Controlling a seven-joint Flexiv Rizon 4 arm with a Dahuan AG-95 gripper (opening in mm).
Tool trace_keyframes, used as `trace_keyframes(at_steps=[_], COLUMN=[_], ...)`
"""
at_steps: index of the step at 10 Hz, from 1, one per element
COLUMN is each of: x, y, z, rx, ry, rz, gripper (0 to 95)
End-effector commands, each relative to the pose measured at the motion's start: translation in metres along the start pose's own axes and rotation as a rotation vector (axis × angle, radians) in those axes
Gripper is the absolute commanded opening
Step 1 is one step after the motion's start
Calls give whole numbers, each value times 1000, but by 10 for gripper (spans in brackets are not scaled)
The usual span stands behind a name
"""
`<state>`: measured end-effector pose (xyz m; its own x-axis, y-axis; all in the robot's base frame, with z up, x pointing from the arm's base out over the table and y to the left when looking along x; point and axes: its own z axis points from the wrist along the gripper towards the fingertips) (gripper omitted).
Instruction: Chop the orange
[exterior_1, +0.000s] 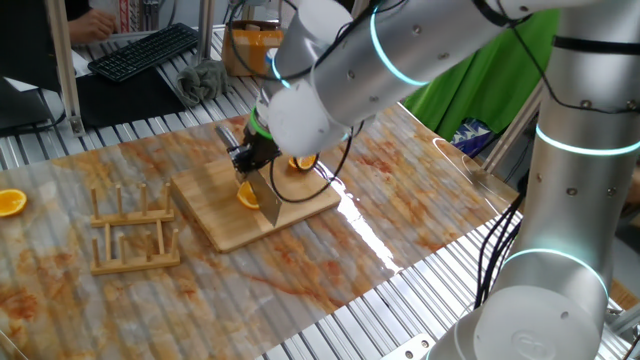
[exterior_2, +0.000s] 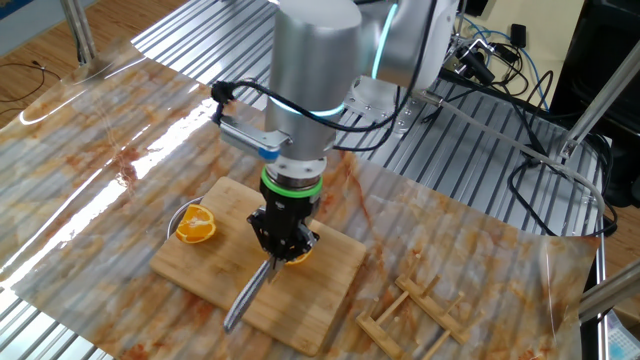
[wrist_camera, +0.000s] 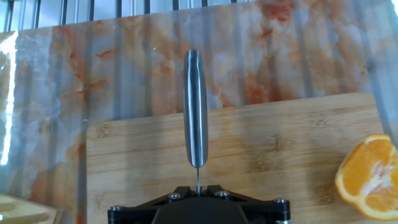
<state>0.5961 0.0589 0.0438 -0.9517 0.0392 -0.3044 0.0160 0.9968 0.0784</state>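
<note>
Marbled orange-stained tabletop (exterior_1: 420, 200) carries everything, sheet laid over ribbed metal. Silver-white robot arm (exterior_1: 400, 50) reaches down over the rectangular wooden cutting board (exterior_2: 190, 270), which sits mid-tabletop to give a flat cutting base. Black two-finger gripper (exterior_2: 283, 240) points steeply down, its fingers closed tight on the top of a steel knife's broad blade, near the handle; blade hangs down from the fingers, edge down, long handle sticking out sideways, so the arm can press it like a chopper. In the fixed views a small bright orange wedge with pale rind, the orange (exterior_1: 247, 195), lies on the board right by the blade, just beside the gripper, placed under the cutting line. A rounder orange half (exterior_2: 196, 226) sits at the board's corner, apart from the knife, likely waiting. Wooden slatted rack (exterior_1: 135, 232) stands off the board, out of the way. Another orange slice (exterior_1: 11, 202) lies far off near the tabletop edge. Judged: mid-chop, blade low at the board.
</note>
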Motion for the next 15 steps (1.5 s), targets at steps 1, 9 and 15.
trace_keyframes(at_steps=[1,9,15], x=[3,1,-30], y=[0,4,7], z=[3,11,7], rx=[18,8,15], ry=[-18,-57,-73], rz=[-2,33,35], gripper=[0,0,0])
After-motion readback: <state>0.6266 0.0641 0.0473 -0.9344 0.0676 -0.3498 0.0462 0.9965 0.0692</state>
